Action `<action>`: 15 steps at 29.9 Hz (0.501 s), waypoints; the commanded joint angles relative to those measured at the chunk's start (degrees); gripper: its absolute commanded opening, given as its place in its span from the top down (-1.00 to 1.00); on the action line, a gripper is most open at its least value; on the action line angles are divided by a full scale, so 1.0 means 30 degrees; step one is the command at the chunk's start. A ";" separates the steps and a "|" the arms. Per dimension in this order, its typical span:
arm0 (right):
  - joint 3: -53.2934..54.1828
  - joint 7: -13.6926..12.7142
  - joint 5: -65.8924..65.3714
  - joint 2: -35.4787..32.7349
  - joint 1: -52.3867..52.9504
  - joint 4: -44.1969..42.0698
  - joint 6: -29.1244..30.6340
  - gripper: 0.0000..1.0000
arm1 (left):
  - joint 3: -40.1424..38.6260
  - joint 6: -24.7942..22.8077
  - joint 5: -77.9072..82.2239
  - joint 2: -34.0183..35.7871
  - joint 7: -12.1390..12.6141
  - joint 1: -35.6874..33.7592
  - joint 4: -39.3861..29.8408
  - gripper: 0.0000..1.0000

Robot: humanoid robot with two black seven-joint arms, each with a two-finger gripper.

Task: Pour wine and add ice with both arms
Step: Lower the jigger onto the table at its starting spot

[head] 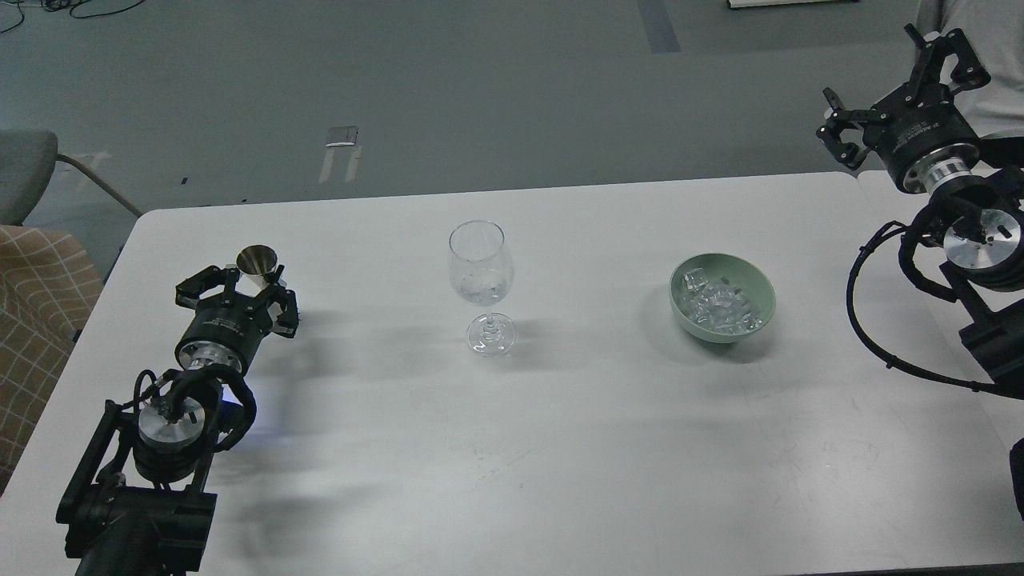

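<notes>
Standing upright mid-table, the wine glass (480, 284) holds a few ice cubes, with more ice (722, 305) heaped in the green bowl (756, 280) well to its right. Left of the glass, the left gripper (240, 298) sits spread around a small metal cup (258, 261); actual contact is unclear. Far right of the glass, the right gripper (896, 92) hangs above the table (512, 448), fingers apart and empty.

You're looking at a lab or office test space: plain white table (560, 448) on grey floor (480, 96) with tape marks (342, 152) behind the table. Cables (72, 8) trail at the floor's far-left corner. 1 grey chair (24, 172) and checkered cushion (40, 320) sit left of the table.
</notes>
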 commanded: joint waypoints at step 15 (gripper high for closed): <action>0.0001 -0.0004 0.0001 -0.0003 -0.0087 -0.0001 0.0001 -1.00 | -0.0008 0.0001 0.0023 -0.0001 0.0025 -0.0107 -0.0085 -0.14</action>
